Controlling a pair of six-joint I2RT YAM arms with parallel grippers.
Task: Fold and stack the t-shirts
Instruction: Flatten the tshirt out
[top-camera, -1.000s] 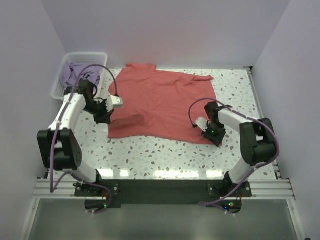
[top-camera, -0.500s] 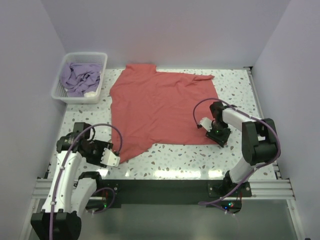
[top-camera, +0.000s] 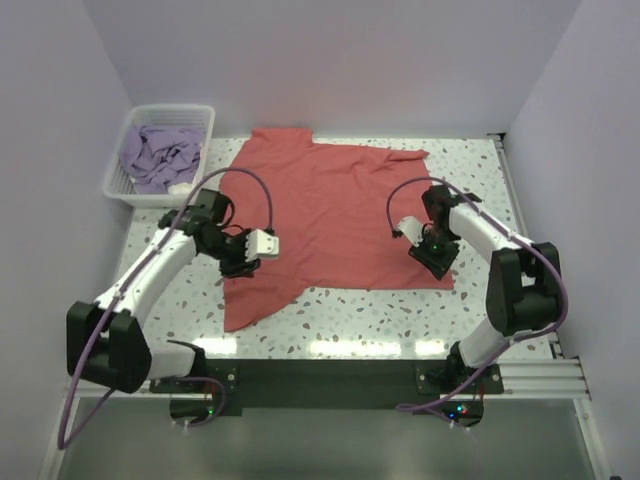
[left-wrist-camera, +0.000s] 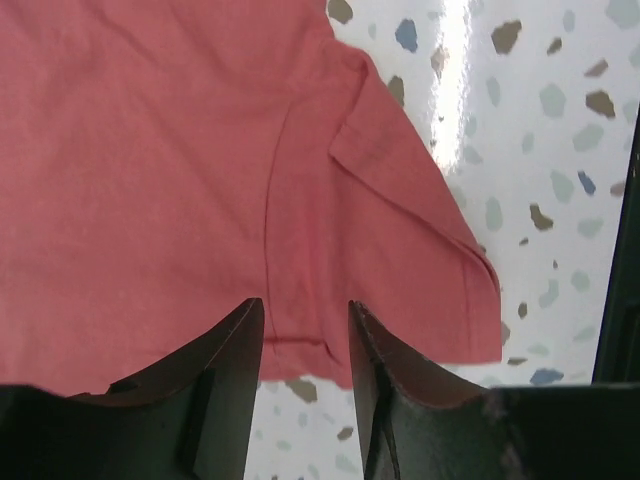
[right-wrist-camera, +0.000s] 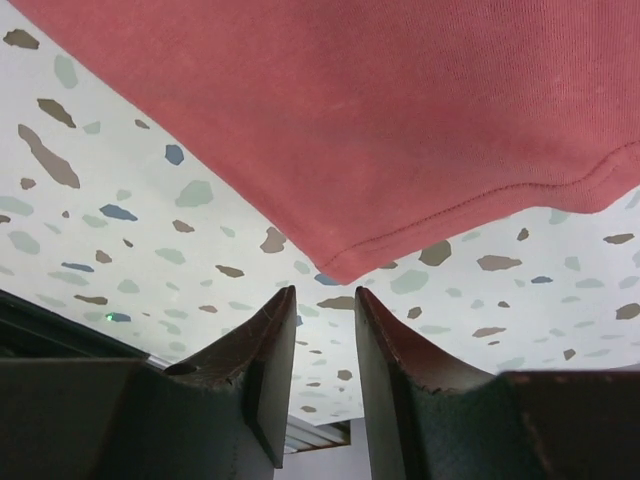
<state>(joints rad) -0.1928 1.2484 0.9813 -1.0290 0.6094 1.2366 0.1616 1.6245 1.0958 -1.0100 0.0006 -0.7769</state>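
Both the left gripper (left-wrist-camera: 305, 312) and right gripper (right-wrist-camera: 325, 296) are standing part-open, empty, at the edges of the coral-red t-shirt (top-camera: 330, 210); the lavender t-shirt (top-camera: 160, 155) is lying half-hidden in a basket (top-camera: 172, 108) beyond it.

The setting is a robotics laboratory test cell.

1. The work surface is a speckled terrazzo-pattern table (top-camera: 330, 310). Plain pale panels enclose it on 3 sides: a back wall (top-camera: 330, 60), a left wall (top-camera: 50, 120) and a right wall (top-camera: 590, 150).
2. 2 articulated arms, the left arm (top-camera: 150, 275) and the right arm (top-camera: 485, 235), stand on a black mounting plate (top-camera: 320, 375). The plate sits on an aluminium profile rail (top-camera: 100, 378) at the near edge.
3. Exposed purple cable (top-camera: 250, 172) loops along each arm.
4. Small green indicator lights (top-camera: 452, 411) glow below the arm bases.
5. Bright glare bands (top-camera: 330, 347) lie on the tabletop near the bases.
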